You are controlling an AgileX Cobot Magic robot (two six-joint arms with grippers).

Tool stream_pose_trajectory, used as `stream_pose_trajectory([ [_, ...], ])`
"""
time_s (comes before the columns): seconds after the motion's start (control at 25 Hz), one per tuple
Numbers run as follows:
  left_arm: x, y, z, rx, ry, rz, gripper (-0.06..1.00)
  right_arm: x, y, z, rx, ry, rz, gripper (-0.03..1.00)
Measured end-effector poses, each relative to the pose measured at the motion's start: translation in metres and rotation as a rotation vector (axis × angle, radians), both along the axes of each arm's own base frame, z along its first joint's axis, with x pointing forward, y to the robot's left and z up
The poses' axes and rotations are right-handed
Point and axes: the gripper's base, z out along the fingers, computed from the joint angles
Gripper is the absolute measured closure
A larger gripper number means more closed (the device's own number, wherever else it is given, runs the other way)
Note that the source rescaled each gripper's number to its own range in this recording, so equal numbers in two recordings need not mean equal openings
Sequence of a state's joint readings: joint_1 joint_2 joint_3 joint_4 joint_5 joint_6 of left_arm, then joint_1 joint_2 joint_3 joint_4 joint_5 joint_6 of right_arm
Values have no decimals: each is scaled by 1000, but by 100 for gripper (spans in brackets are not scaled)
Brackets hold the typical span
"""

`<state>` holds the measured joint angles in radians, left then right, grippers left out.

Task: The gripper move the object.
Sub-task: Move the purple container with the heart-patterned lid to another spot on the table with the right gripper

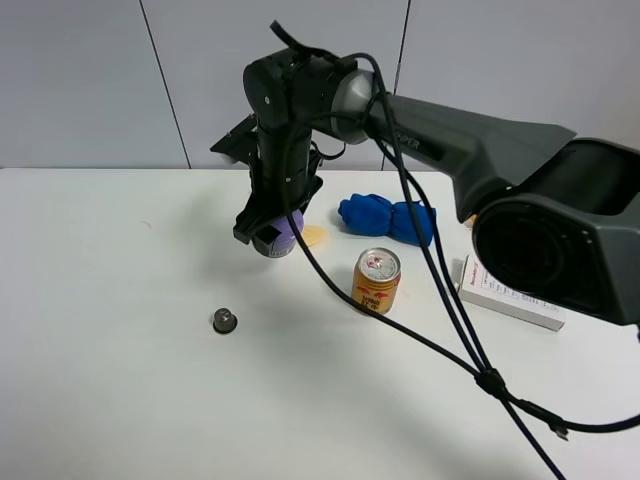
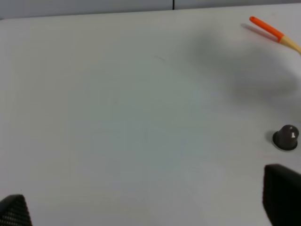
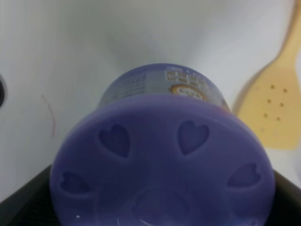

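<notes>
The object, a short round tin with a lavender-purple lid (image 1: pixel 287 227), is held between the two black fingers of my right gripper (image 1: pixel 270 234), which reaches across to the middle-left of the white table (image 1: pixel 120 380). In the right wrist view the heart-embossed lid (image 3: pixel 162 165) fills the frame, with a dark finger on either side, and the gripper (image 3: pixel 155 209) is shut on it. The tin is clear of the table. My left gripper (image 2: pixel 146 209) is open and empty above bare table. It does not show in the exterior view.
A gold-and-red drink can (image 1: pixel 377 281) stands right of the tin. A blue cloth (image 1: pixel 387 217) and a white box (image 1: pixel 510 295) lie further right. A small dark cap (image 1: pixel 224 321) (image 2: pixel 286 137) sits in front. A yellow spatula (image 1: pixel 315 236) (image 3: pixel 277 108) with an orange handle (image 2: pixel 268 29) lies beside the tin.
</notes>
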<state>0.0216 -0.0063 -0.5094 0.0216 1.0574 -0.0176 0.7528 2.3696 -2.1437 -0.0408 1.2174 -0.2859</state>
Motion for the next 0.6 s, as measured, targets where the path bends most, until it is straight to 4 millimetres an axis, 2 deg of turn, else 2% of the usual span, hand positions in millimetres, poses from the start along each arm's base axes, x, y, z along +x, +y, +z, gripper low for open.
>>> stream_pose_trajectory([
  [0.12, 0, 0, 0, 0, 0, 0, -6, 1, 2, -15, -16, 27, -1, 94],
  [0.6, 0, 0, 0, 0, 0, 0, -6, 1, 6, -42, -22, 93, -52, 94],
])
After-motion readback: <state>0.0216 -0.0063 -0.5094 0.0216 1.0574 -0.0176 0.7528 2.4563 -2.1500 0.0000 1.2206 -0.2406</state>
